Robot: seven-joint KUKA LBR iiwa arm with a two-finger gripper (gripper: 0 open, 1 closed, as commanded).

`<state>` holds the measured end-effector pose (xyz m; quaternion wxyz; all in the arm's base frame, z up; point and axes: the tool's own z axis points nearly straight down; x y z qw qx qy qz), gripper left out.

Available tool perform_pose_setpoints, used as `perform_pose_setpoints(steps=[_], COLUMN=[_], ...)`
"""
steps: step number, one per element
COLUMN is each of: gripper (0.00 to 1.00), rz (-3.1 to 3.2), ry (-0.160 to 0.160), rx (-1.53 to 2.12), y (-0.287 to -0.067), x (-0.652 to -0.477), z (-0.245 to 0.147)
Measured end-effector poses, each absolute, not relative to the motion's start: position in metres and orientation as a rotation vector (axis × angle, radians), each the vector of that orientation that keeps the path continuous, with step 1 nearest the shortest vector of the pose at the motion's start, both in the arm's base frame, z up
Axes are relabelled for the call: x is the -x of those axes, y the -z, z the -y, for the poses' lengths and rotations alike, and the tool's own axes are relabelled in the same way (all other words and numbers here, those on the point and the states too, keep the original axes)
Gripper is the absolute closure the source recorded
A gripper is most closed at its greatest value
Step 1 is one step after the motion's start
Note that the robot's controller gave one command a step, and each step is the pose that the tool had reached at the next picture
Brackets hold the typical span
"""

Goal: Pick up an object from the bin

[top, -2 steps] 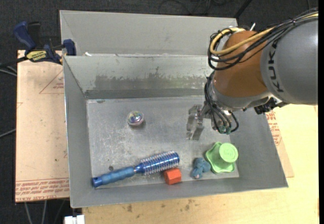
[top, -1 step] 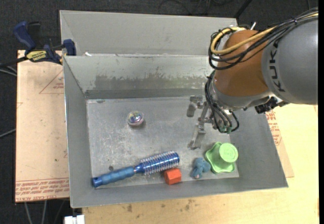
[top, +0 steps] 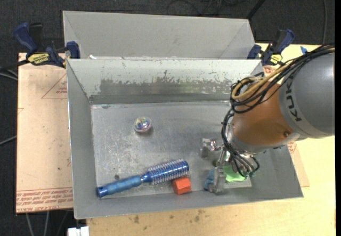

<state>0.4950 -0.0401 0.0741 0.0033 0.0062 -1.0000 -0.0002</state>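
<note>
Hanging low over the 4 o'clock part of the bin point(top: 160, 94) floor: gripper point(top: 217, 170), entering from 3 o'clock on the grey arm point(top: 311, 99), whose orange cover point(top: 261, 123) and looped cables point(top: 254, 87) are crowding the wrist. Whether the gripper is open or closed cannot be told, since the wrist and cables are masking its tip, and nothing is showing as held.

Items in the bin:

1. Bright green piece point(top: 235, 176), flat, shape unclear. It is lying at 4 o'clock on the floor, partly under the wrist and just beside the gripper on its 3 o'clock side. It is the thing nearest the gripper.
2. Small blue piece point(top: 208, 180), lying just beside the gripper at its 8 o'clock; whether the two are touching cannot be told.
3. Orange-red block point(top: 181, 186), resting at 6 o'clock near the front wall, apart from the small blue piece.
4. Blue hairbrush point(top: 152, 176), lying along the front from 8 o'clock towards 6 o'clock, with its handle pointing to 8 o'clock and its ridged head ending just beside the orange-red block.
5. Shiny little ball point(top: 142, 124), sitting alone at 10 o'clock, well apart from everything else.
</note>
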Motion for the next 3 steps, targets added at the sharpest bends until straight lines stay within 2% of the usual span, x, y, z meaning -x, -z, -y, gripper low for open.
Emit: perform_pose_setpoints(steps=[1,2,3], gripper=[1.00,1.00,0.00], rz=[3.140,3.150,3.142], ry=[0.002,-0.001,0.001], rx=[-0.026,-0.064,-0.066], y=[-0.077,-0.157,-0.153], x=[-0.497,-0.489,-0.487], z=[0.038,0.047,0.047])
